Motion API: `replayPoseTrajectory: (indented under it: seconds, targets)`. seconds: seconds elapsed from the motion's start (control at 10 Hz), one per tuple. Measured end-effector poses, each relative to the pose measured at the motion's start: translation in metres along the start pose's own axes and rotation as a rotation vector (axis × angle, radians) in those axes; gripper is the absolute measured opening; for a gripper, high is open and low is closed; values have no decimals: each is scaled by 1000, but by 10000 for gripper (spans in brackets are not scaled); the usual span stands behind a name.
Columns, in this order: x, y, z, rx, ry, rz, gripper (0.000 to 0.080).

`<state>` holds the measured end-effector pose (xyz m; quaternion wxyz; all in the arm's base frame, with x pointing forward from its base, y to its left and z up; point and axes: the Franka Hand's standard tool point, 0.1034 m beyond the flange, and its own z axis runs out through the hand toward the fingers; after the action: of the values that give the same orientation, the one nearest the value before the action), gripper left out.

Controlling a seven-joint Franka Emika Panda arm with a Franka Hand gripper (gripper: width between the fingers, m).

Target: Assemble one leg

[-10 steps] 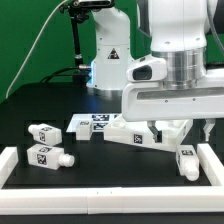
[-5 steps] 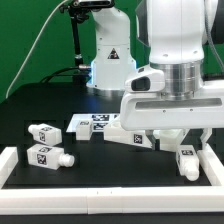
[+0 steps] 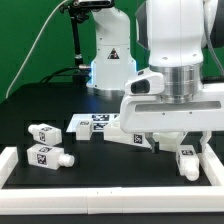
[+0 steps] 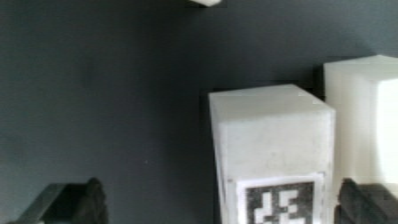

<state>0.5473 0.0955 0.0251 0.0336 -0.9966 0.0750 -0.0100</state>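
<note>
White and tagged, the leg [image 4: 270, 140] lies on the black worktop [image 4: 107, 100] between the spread jaws of the tool [image 4: 222, 205], untouched. Approach for the grasp seems in hand; next calls for descending and pinching it squarely.

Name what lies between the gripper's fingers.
One white leg, seen in the wrist view; the fingers stand open, one on each side of it.

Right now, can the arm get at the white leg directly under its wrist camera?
Probably yes. In the wrist view the leg lies between the open jaws, bare table on one side. Another white part sits close on the other side and might crowd that jaw.
</note>
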Motion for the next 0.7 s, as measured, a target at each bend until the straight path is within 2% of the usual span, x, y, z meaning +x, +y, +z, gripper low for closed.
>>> replayPoseTrajectory:
  seconds: [0.4, 0.6, 0.7]
  targets:
    - [1, 5, 0, -2, 1, 2, 649]
    - [1, 5, 0, -2, 1, 2, 387]
    - [1, 5, 0, -2, 1, 2, 387]
